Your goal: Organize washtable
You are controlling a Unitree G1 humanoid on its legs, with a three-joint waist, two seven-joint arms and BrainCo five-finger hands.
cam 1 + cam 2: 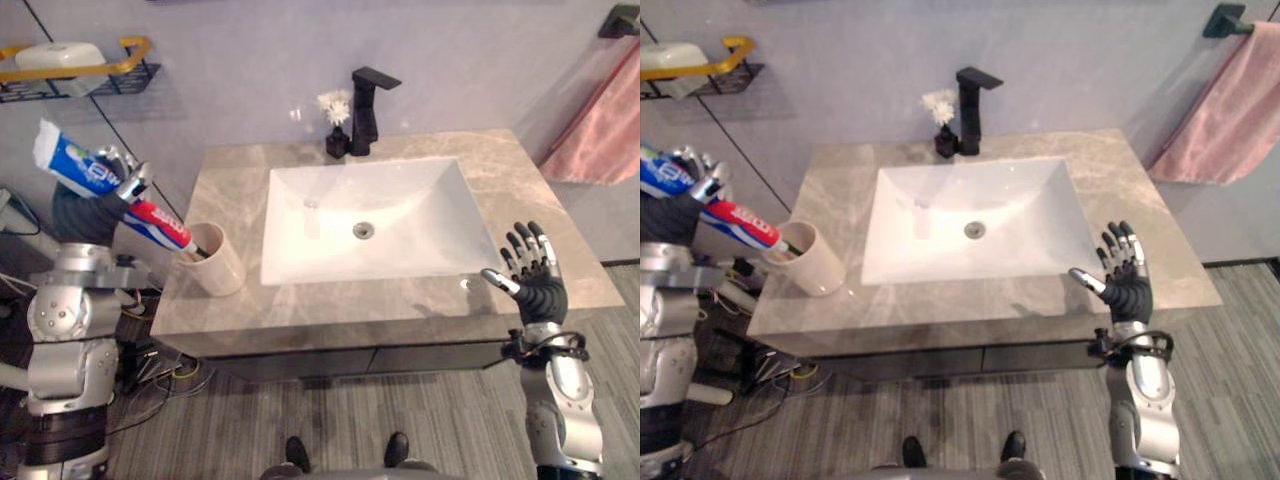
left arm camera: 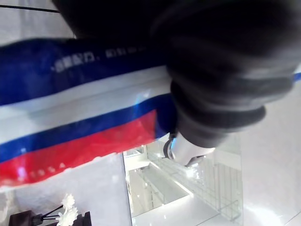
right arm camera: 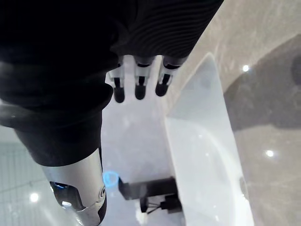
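My left hand (image 1: 118, 172) is shut on a blue, white and red toothpaste tube (image 1: 110, 190) at the washtable's left edge. The tube slants down, its red cap end inside the mouth of a cream cup (image 1: 214, 262) that stands upright on the marble counter (image 1: 330, 305). The left wrist view has the tube (image 2: 80, 117) pressed close against the hand. My right hand (image 1: 530, 270) hovers open, fingers straight and spread, over the counter's front right corner, holding nothing.
A white sink basin (image 1: 365, 215) takes the middle of the counter, with a black faucet (image 1: 368, 105) and a small black vase of white flowers (image 1: 336, 125) behind it. A wall shelf (image 1: 75, 70) with soap hangs at left; a pink towel (image 1: 600, 130) at right.
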